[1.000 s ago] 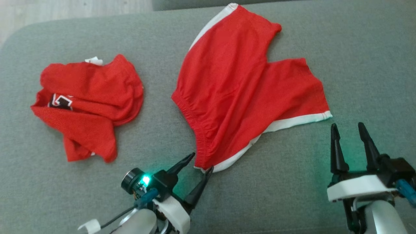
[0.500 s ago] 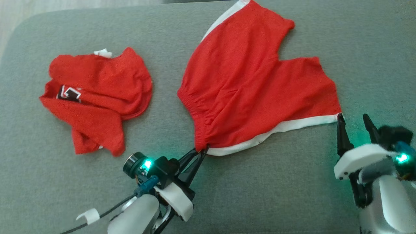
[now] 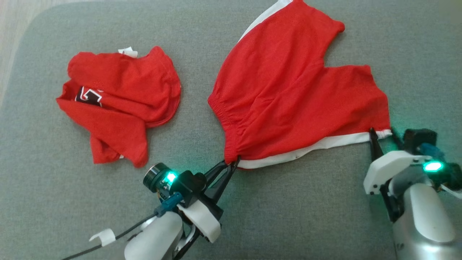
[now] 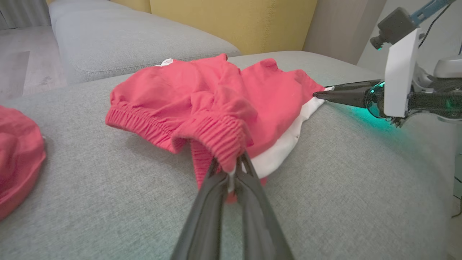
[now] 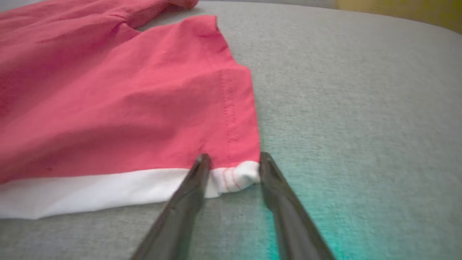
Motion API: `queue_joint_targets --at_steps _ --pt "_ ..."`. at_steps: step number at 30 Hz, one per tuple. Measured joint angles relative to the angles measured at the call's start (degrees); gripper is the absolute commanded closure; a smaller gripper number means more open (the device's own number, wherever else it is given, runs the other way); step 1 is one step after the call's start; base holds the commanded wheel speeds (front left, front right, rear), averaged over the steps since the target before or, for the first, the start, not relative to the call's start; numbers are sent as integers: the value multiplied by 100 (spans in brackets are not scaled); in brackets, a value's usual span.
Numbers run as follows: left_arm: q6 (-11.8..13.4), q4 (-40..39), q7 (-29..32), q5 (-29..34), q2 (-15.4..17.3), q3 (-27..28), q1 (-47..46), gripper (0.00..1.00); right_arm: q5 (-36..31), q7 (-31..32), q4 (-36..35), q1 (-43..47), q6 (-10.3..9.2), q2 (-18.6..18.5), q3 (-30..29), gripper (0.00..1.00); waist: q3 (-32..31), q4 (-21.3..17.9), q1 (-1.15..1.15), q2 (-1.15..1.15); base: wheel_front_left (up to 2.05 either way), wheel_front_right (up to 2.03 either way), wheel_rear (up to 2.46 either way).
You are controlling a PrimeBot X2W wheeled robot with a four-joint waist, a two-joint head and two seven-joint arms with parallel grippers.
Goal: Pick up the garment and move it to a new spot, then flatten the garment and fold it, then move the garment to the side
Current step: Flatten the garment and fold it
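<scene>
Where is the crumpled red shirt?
In the head view, the crumpled red shirt lies on the grey cushion, left of the red shorts.

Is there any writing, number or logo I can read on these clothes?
No text reads clearly.
The black patch on the crumpled red garment: white marks, partly folded under, too blurred to read.
The white tag at that garment's far edge: too small to read.
The red shorts: no writing shows.
</scene>
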Motion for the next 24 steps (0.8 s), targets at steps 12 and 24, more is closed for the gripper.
queue_joint_targets --at_steps 12,24 --pt "59 200 0 -8 93 -42 94 100 167 -400 -81 283 1 18 -245 100 -504 -226 0 0 0 0 0" --pt "101 -444 400 -205 301 -265 875 100 971 -87 -1658 1404 1 -131 -315 100 -1003 -725 -1 0 0 0 0"
